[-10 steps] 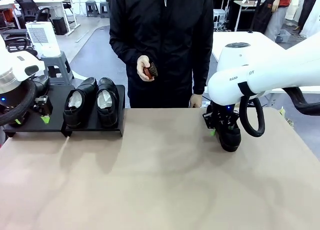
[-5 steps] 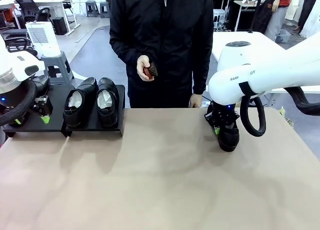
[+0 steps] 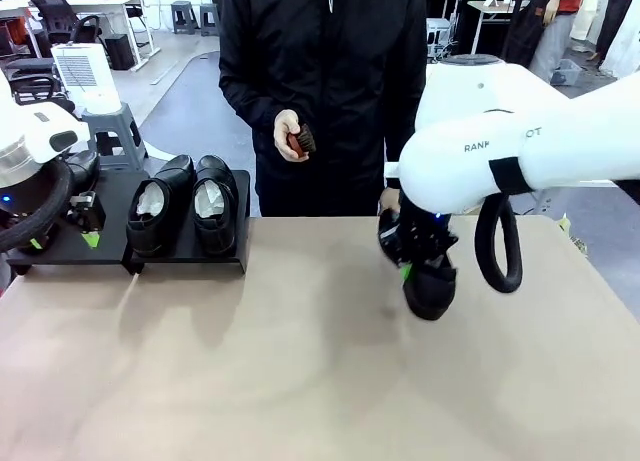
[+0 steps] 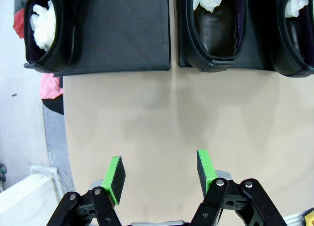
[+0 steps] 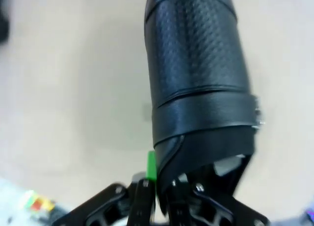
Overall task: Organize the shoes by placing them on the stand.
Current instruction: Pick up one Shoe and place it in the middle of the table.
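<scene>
Gripping a shoe (image 3: 431, 287), the right gripper (image 3: 409, 271) is held above the table (image 3: 300, 361).
Left gripper (image 4: 159, 173) is spread wide before the stand (image 4: 122, 35), where three shoes are seen.

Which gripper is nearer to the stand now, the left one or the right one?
The left. The left gripper hovers open just in front of the stand, beside its shoes. The right gripper is far across the table, shut on a shoe.

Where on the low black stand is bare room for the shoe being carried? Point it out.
Free: the bare strip of the matte-black rectangular stand, between the paper-stuffed glossy black shoe at its outer end and the pair of glossy shoes. Crowded: the pair's end, both side by side.
</scene>
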Available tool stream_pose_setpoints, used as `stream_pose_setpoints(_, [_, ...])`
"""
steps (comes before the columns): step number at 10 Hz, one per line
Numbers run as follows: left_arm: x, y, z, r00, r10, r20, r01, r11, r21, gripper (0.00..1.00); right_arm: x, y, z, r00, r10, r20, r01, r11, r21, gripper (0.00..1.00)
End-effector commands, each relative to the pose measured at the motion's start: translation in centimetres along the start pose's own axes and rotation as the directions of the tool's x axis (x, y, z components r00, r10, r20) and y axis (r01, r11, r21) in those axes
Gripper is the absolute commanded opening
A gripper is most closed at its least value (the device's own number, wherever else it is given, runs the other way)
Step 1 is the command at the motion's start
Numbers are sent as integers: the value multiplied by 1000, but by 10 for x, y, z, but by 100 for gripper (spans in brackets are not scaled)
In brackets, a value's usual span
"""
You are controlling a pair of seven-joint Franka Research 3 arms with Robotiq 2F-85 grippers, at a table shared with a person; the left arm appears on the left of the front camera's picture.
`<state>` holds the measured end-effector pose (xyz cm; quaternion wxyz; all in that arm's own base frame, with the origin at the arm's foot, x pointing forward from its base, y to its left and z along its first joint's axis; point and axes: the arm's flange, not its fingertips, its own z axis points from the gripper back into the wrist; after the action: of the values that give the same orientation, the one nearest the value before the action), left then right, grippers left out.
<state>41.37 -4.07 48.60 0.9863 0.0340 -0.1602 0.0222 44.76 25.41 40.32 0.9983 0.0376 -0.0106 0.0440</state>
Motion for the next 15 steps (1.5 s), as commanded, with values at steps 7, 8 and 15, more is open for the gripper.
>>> stream_pose_setpoints(7, [-1,2,1,1000,3,-4,-3,1000,-7,77,-92,69,-54,992,108,-67,-98,985,139,0])
stream_pose_setpoints(8, [-1,2,1,1000,3,-4,-3,1000,-7,77,-91,73,-59,985,142,-97,-123,977,175,0])
stream_pose_setpoints(15, [-1,2,1,1000,3,-4,-3,1000,-7,77,-90,51,-23,981,173,-90,-146,958,248,100])
